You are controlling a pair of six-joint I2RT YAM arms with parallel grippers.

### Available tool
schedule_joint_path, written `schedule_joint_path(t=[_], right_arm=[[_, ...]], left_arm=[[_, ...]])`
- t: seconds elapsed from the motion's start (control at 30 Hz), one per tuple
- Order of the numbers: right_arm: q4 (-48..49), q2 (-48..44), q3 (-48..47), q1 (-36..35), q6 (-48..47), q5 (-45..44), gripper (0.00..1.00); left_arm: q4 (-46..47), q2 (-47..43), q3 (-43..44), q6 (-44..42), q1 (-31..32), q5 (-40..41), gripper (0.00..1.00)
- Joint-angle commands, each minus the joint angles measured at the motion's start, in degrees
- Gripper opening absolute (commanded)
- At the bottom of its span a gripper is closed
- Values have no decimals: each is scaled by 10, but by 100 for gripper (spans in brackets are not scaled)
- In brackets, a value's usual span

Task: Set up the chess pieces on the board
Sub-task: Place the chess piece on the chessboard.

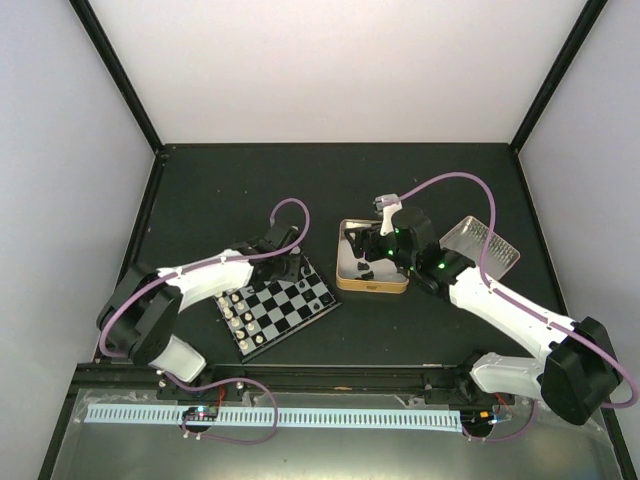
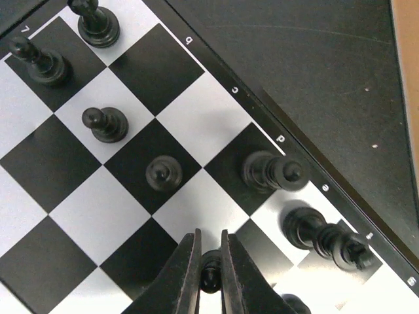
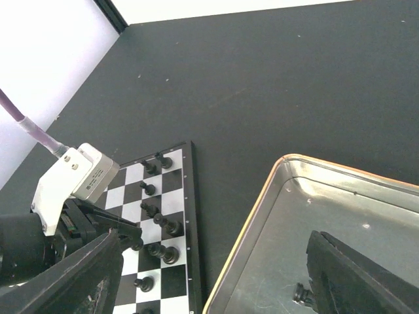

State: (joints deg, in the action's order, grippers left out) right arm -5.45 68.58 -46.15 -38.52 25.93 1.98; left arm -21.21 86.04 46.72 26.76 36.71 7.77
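From above, the board (image 1: pixel 272 318) lies tilted at centre left. White pieces (image 1: pixel 234 312) line its left edge, and dark specks sit along its right one. The left gripper (image 1: pixel 287 262) hangs over the board's upper corner. The right gripper (image 1: pixel 366 252) is over the gold-rimmed tin (image 1: pixel 372 284) just right of the board. A clear tray (image 1: pixel 483 243) lies further right. At this range neither gripper's opening can be read.

The left wrist view fills that gap. The two fingers (image 2: pixel 186 275) rise from the bottom edge with only a narrow gap, and a black piece (image 2: pixel 211 269) is pinched between them over the squares. The other black pieces (image 2: pixel 163 173) stand upright here: four small ones run in a diagonal toward the upper left. Two taller ones stand on the edge squares by the letters d and e at lower right.

The right wrist view shows the inside of the tin, where a small dark piece (image 3: pixel 302 293) lies on the metal floor at lower right. It also shows the right fingers (image 3: pixel 353 275) spread wide at the bottom corners, gripping nothing. The board and the left arm's wrist appear at lower left.
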Motion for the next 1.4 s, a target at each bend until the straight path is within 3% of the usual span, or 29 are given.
schedule_joint_path(t=[0.0, 0.23, 0.67, 1.03, 1.23, 1.37], right_arm=[[-14, 0, 4, 2, 8, -50, 77], [-20, -13, 5, 3, 1, -69, 78], [-18, -2, -4, 4, 3, -53, 78], [-24, -9, -3, 4, 17, -56, 79], [-72, -20, -25, 12, 36, -82, 78], [-133, 4, -59, 34, -4, -77, 77]], left_arm=[[46, 25, 20, 0, 3, 32, 2], [64, 49, 17, 2, 3, 51, 3], [75, 48, -3, -5, 7, 32, 20], [61, 32, -1, -5, 7, 27, 23], [40, -20, -5, 13, 7, 34, 36], [37, -72, -13, 25, 6, 35, 42]])
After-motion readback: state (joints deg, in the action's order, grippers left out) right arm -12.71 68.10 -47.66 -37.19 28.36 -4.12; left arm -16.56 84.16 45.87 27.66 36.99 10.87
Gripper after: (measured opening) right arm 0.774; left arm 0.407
